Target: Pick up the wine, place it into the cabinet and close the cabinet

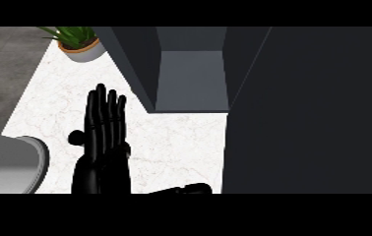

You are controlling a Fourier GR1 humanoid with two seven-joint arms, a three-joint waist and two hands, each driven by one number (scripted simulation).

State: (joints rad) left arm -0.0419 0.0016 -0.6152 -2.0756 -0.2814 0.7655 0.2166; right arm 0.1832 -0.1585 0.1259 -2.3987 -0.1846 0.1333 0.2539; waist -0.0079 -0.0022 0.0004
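Note:
The dark grey cabinet (193, 77) stands on the white marble counter (174, 141) with its inside showing and nothing visible in it. Its open door (298, 112) fills the right side of the view and hides what lies behind it. My left hand (102, 132) is held upright left of the cabinet, fingers straight and together, holding nothing. A black shape (185, 188) pokes out at the lower edge beside the door; I cannot tell whether it is my right hand or the wine. No wine bottle shows plainly.
A potted green plant (80, 43) stands at the counter's far left corner. A grey rounded object (22, 163) sits at the left edge. The counter's left edge runs diagonally, with grey floor (18, 63) beyond it.

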